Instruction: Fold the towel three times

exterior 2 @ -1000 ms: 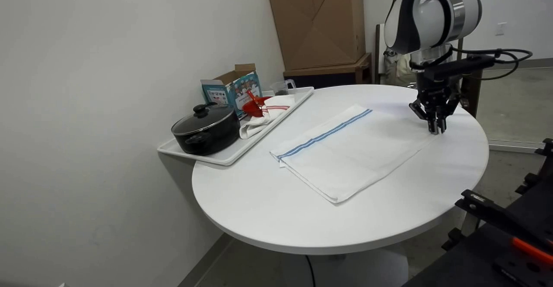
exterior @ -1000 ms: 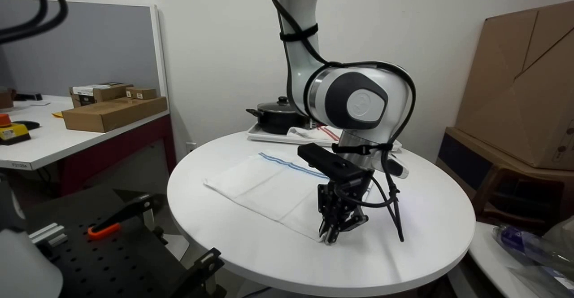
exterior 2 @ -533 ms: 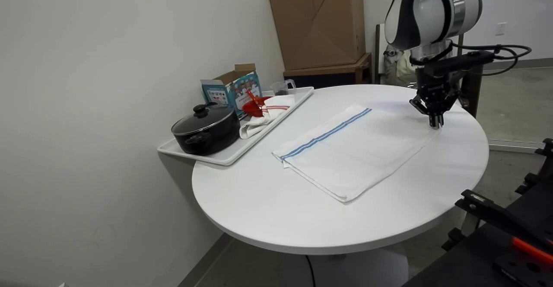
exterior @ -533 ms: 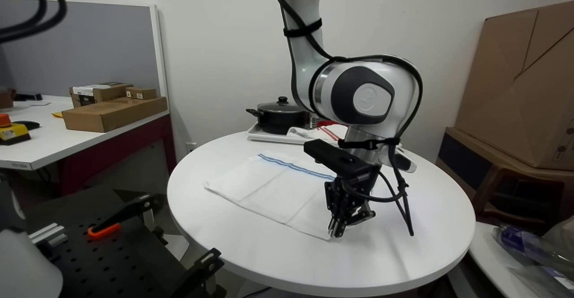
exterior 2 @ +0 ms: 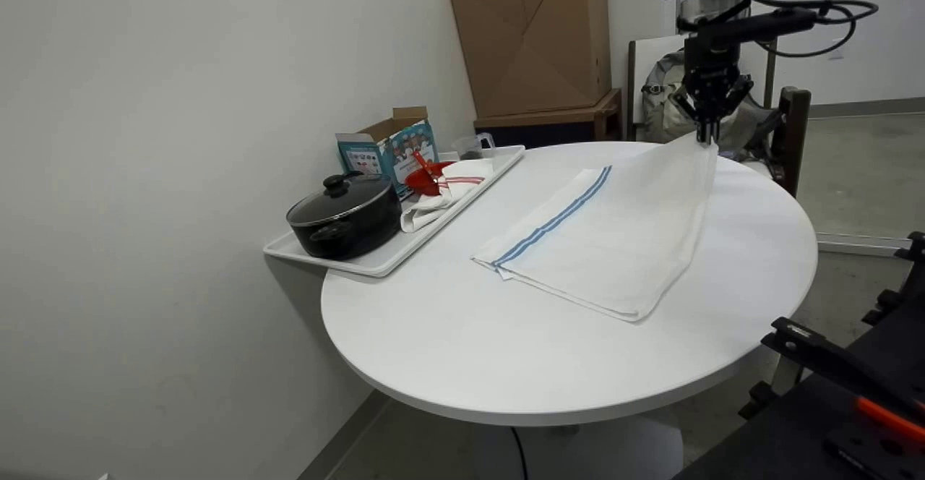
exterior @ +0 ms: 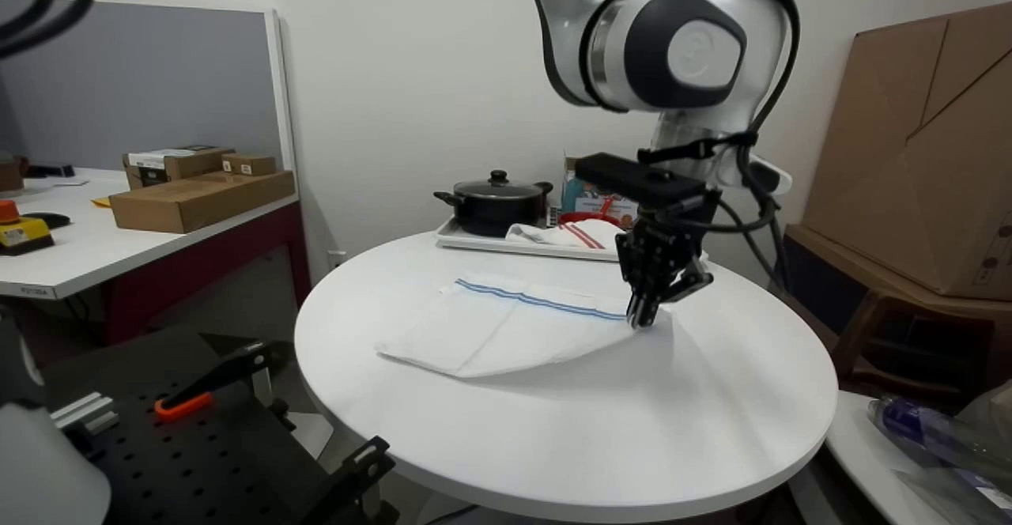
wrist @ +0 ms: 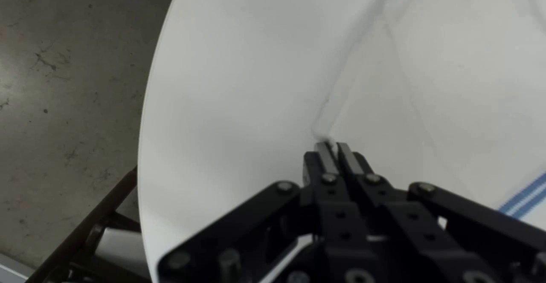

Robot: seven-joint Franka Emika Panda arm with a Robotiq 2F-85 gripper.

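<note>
Claw (wrist: 332, 147) nearly closed, its two fingertips (wrist: 327, 159) pinching a corner of the towel (exterior 2: 592, 245) and holding that corner clear of the round white bench (exterior 2: 462, 353); the towel's blue-striped part lies on the bench.

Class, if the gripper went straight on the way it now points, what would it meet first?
Most likely the table: the gripper points down, shut on a raised part of the towel. Depth is unclear, so a hanging fold of cloth might come between.
</note>
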